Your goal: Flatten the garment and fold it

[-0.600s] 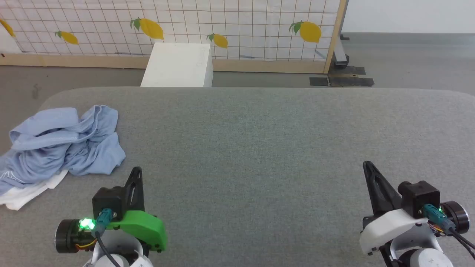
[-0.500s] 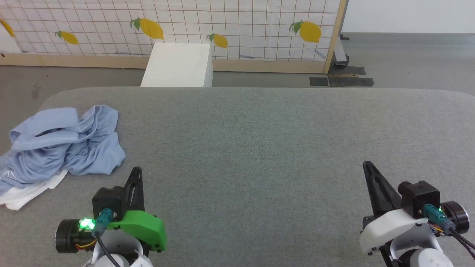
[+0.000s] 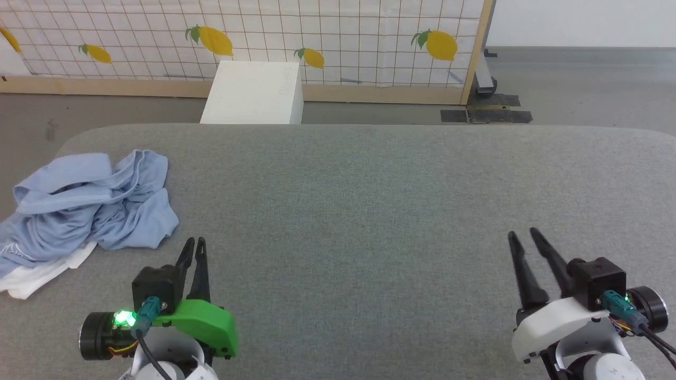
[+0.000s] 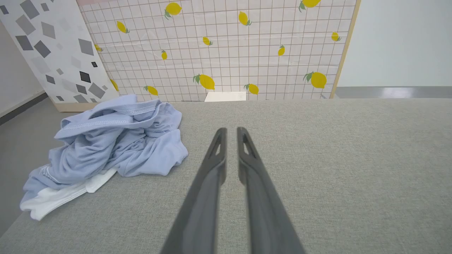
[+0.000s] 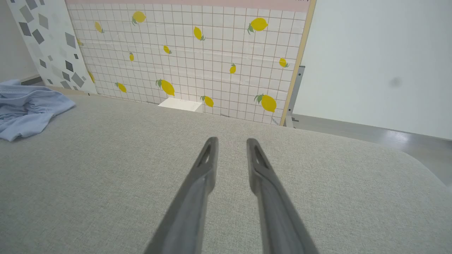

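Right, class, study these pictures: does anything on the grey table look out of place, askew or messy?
The blue garment stands out: it lies crumpled in a heap at the left edge of the table, white part bunched underneath, not spread flat. Nothing looks spilled or damaged.

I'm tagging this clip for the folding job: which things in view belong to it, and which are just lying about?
Job: grey table; light-blue garment, crumpled at its left edge; left gripper and right gripper, both open and empty.
Lying about: white box on the floor beyond the table; lemon-print screen behind it.
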Robot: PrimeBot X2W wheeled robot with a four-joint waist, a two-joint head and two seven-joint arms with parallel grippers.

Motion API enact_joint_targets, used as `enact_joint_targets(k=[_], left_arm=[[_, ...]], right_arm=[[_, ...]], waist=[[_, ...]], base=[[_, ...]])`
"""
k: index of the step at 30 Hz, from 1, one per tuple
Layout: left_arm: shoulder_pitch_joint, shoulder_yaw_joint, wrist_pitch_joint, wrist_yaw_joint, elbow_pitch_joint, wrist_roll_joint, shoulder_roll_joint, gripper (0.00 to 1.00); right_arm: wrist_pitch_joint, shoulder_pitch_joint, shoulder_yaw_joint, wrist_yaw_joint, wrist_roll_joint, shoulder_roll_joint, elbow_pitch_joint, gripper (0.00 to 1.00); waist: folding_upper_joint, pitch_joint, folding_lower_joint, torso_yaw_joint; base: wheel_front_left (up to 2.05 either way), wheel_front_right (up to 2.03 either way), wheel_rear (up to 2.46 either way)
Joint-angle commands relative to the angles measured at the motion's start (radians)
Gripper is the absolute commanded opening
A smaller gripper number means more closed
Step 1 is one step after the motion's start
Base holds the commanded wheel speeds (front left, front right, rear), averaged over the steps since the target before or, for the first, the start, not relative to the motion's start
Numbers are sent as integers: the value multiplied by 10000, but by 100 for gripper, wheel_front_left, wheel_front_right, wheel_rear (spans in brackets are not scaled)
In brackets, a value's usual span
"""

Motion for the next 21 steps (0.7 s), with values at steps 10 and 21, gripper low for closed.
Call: enact_joint_targets(k=[10,21], left_arm=[[-79,-129,-186,129,151,-139,1,100],[-93,-163,-416,317,263,-330,47,100]], right_arm=[[-107,1,-38,-1,144,1,52,100],[-237,-24,8,-3,316,3,99,100]], waist=[[0,-2,0,136],[0,0,0,679]], base=[[0,0,0],[0,0,0]])
